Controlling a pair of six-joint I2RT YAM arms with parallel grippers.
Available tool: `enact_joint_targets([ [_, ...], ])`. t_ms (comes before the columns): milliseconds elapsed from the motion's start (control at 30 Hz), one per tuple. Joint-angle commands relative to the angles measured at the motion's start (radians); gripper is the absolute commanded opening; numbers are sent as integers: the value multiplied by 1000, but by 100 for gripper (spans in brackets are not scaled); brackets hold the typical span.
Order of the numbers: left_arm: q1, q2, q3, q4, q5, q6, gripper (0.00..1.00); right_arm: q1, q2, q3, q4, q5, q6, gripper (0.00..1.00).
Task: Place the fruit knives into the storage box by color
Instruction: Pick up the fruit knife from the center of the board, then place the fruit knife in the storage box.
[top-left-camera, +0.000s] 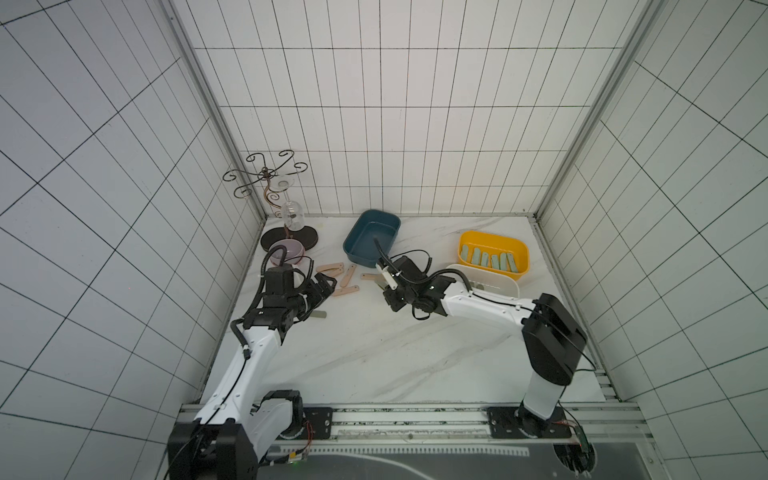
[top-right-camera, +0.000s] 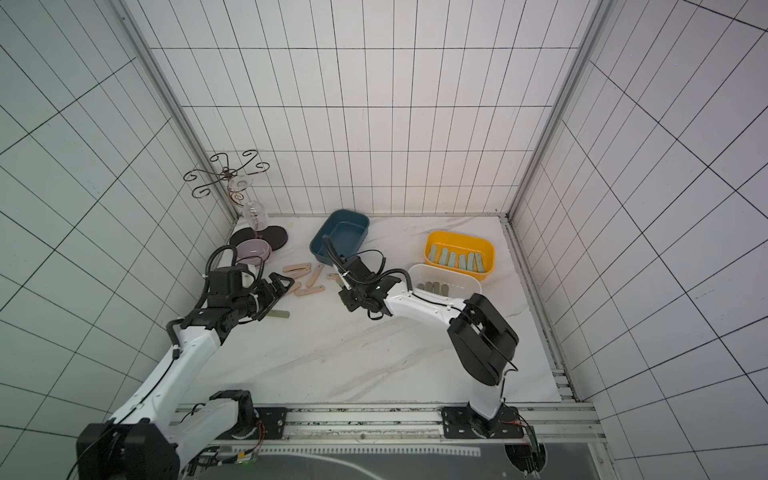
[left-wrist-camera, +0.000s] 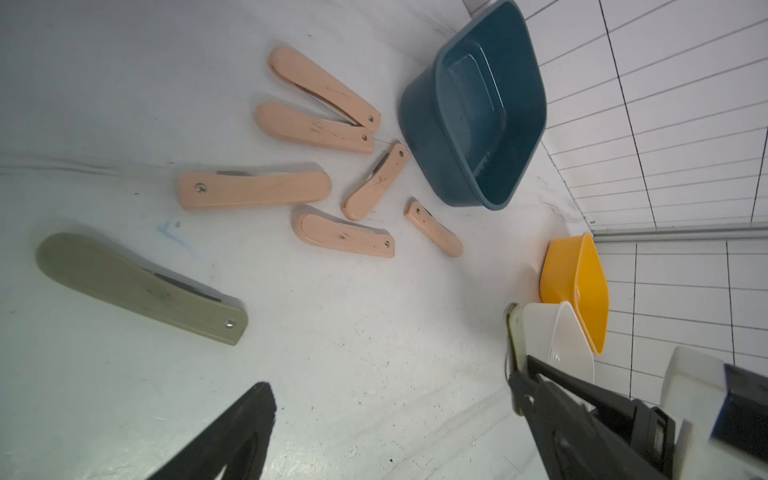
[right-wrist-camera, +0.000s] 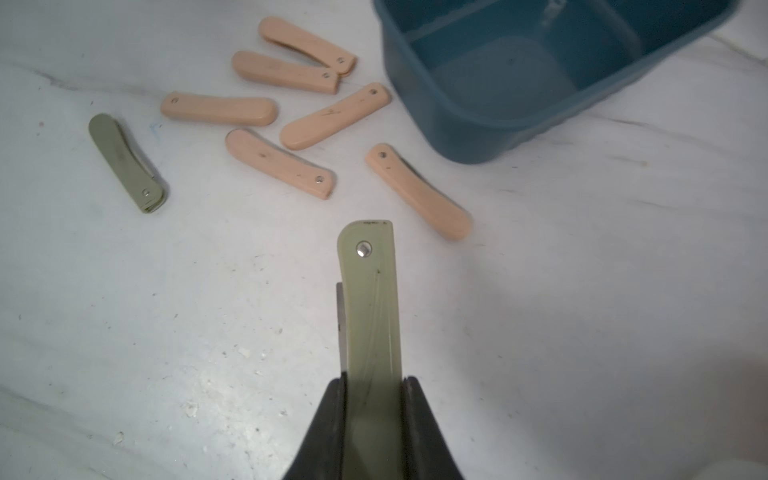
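Right fingers (right-wrist-camera: 328, 428) pinch a flat, rounded olive knife (right-wrist-camera: 371, 307)

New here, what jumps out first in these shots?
The right gripper is shut on an olive knife, just in front of the empty blue box. Six peach-pink knives lie scattered on the marble table beside that box. At the right, the yellow box holds a row of mint knives.
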Motion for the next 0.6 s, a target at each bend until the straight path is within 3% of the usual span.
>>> enact_joint_targets([
  [0, -102, -7, 54, 25, -99, -23, 97, -105, -143, -151, 6, 32, 96, 16],
  [333, -364, 80, 163, 25, -233, -20, 97, -509, -421, -403, -28, -30, 270, 18],
  [567, -401, 119, 174, 51, -229, -23, 97, -692, -450, -510, -20, -105, 306, 18],
])
